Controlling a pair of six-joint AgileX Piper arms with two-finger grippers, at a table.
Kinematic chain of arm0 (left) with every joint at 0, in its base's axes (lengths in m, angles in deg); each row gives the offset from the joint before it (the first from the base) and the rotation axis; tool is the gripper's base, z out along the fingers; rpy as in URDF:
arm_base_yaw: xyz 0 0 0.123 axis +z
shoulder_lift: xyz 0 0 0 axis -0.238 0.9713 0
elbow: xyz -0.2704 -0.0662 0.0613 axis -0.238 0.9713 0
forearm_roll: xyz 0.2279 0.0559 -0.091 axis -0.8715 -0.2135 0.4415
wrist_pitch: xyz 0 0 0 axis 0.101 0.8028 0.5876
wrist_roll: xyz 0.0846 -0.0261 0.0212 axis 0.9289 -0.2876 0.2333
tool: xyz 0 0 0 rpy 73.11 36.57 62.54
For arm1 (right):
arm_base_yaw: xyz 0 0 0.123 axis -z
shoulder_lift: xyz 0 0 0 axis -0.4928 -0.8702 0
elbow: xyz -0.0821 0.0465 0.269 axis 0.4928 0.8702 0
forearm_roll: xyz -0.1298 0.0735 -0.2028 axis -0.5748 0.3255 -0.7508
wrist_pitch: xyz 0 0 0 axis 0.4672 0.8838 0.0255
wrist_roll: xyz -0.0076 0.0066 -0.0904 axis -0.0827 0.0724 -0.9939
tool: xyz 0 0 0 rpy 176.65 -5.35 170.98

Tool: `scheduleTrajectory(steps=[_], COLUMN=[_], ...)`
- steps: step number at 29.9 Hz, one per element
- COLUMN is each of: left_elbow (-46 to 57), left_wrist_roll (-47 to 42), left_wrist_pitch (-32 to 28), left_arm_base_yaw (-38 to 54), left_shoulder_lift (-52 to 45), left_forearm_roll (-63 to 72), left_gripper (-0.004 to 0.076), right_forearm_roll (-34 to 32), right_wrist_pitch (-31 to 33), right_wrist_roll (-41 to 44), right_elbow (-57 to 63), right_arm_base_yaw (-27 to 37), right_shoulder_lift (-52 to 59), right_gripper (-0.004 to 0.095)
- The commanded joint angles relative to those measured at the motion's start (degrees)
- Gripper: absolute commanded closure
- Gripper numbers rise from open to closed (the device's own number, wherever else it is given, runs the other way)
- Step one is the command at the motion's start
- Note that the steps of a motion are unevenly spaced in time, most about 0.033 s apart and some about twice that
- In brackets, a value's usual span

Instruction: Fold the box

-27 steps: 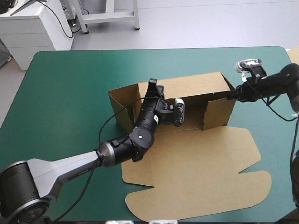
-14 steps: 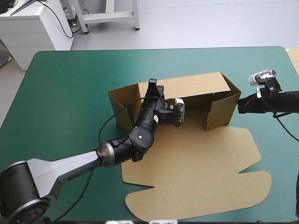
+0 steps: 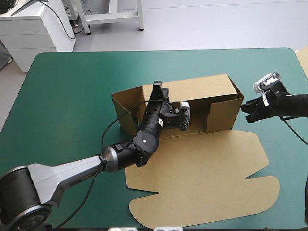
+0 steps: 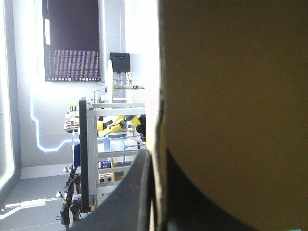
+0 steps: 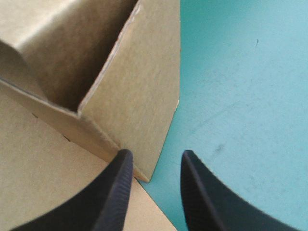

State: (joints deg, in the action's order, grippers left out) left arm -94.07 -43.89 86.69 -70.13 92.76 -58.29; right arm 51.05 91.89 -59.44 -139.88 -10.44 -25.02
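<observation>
Wrist views alone reveal left tool [image 4: 156, 161] pinching box [image 4: 231, 96], right tool [image 5: 153, 159] parted.

The right gripper [image 5: 156, 154] holds its black fingers apart at the brown box [image 5: 130, 86] (a raised wall's lower corner sits between them), with teal-green cover [image 5: 240, 96] beside it.

Bright, even light falls on the worktop [image 3: 62, 96], probably from overhead; the box [image 3: 202, 89] casts only soft shadow within its walls. In the left wrist view it looms dark against glaring white light behind.
</observation>
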Motion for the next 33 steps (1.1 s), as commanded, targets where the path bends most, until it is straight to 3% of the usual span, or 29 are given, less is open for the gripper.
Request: scheduleTrajectory(steps=[1, 8, 13, 20, 33], left_elbow=[-1.1, -1.1, -1.1, -1.1, -1.1], left_wrist_roll=[-0.9, -0.9, -0.9, -0.9, -0.9], left_wrist_pitch=[0.8, 0.8, 0.6, 0.7, 0.8], left_arm_base_yaw=[-0.4, -0.4, -0.4, -0.4, -0.4], left_shoulder_lift=[-2.4, -2.4, -2.4, -2.4, -2.4], left_forearm_roll=[-3.1, -3.1, -3.1, -3.1, -3.1], left_gripper=[0.0731, 0.0731, 0.0731, 0.0731, 0.0731], right_forearm_roll=[2.8, 3.4, 3.4, 3.3, 6.6], right_wrist_pitch=[3.3, 3.5, 3.0, -3.1, -10.1], right_wrist_roll=[-5.2, -6.6, -8.1, -7.8, -5.4], right_elbow=[-1.2, -1.2, -1.2, -1.2, -1.2], right_arm_base_yaw=[0.4, -0.2, -3.9, -9.4, -10.3], right_shoulder_lift=[2.2, 2.2, 2.1, 2.1, -1.0], right_gripper=[0.0446, 0.0445, 0.0445, 0.0446, 0.0447])
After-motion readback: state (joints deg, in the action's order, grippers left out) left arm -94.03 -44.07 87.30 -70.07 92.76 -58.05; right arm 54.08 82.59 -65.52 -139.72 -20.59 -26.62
